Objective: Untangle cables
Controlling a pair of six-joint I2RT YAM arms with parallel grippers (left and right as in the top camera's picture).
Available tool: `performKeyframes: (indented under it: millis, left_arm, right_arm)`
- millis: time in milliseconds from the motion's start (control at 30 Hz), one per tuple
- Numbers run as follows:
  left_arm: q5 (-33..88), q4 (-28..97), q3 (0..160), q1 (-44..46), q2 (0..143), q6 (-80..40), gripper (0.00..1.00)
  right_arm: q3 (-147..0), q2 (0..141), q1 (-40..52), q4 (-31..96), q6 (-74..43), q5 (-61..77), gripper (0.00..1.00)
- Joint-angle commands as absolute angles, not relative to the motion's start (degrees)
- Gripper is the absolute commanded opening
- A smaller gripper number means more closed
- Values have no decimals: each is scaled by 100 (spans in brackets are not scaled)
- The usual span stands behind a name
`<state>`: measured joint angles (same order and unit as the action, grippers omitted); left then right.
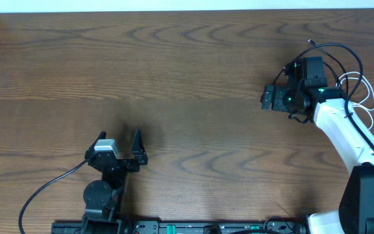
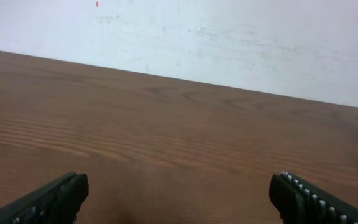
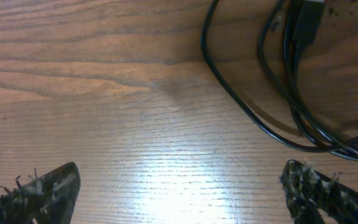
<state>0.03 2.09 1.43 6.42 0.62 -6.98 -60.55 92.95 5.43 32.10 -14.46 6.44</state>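
Observation:
The black cable point(image 1: 334, 47) arcs in loops at the table's far right, beside and partly under my right arm. In the right wrist view the black cable point(image 3: 247, 107) runs in several strands across the upper right, with a plug end point(image 3: 309, 22) at the top. The white cable point(image 1: 367, 90) loops just right of that arm. My right gripper point(image 1: 279, 99) point(image 3: 179, 193) hovers open over bare wood, left of the cables and touching none. My left gripper point(image 1: 119, 138) point(image 2: 179, 196) stands open near the front left, far from both cables, with nothing between its fingers.
The wooden table point(image 1: 187, 78) ends at a white wall point(image 2: 229, 37) at the back. A thick black wire point(image 1: 44, 188) trails from the left gripper. A mounting rail point(image 1: 174, 227) runs along the front edge.

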Motion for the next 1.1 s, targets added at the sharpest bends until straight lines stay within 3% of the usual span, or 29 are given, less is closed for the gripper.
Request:
performKeyframes:
  millis: [0, 467, 767, 1067]
  left_arm:
    - [-1, 423, 23, 617, 30, -602, 98]
    - [-1, 423, 23, 617, 30, -602, 98]
    - [-1, 423, 23, 617, 30, -602, 98]
    - [-1, 423, 23, 617, 30, -602, 98]
  right_arm:
    - [-6040, 9297, 569, 3214, -1457, 657, 99]
    - [-6038, 9115, 574, 3216, -1457, 655, 99]
    - [-5645, 7498, 567, 3212, -1455, 655, 99]
    - [-4333, 5446, 567, 3216, -1457, 655, 99]
